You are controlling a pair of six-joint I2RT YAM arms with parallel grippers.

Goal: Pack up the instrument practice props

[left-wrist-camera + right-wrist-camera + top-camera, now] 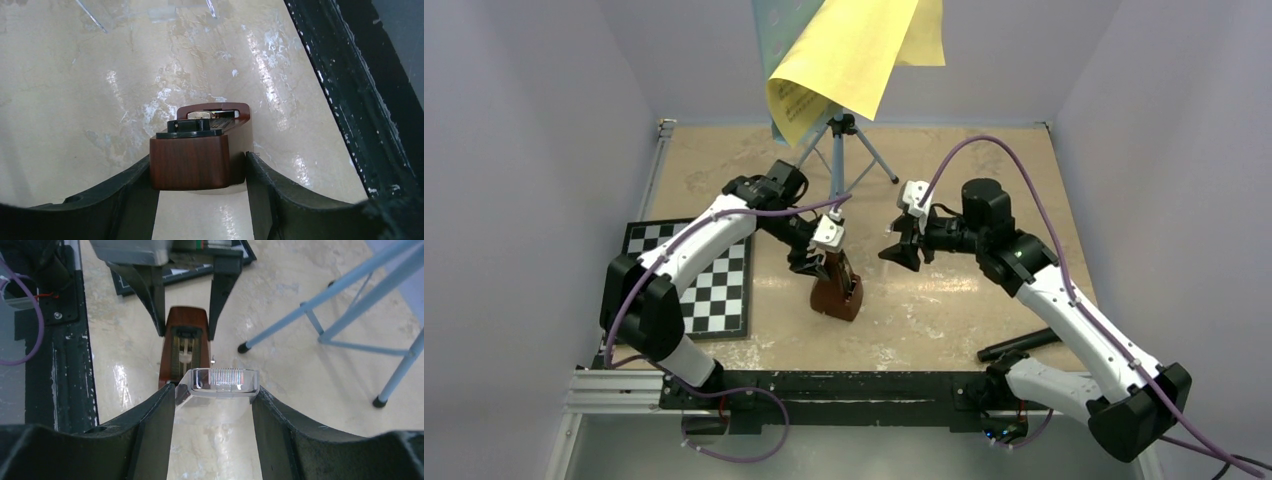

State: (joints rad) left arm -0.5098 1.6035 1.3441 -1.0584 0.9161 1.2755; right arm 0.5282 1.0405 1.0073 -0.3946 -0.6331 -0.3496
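Left gripper (pixel 198 167) was clamped on the top of the metronome (pixel 837 295), which sat low in the centre of the top view. Right gripper (pixel 214 390), just right of it, pinched a clear cover (pixel 225 380) facing its open front. Steadying the body, squaring the cover to that face and easing it on slowly seemed wise. Farther up, the stand (pixel 838 165) carried the sheets (pixel 844 50).
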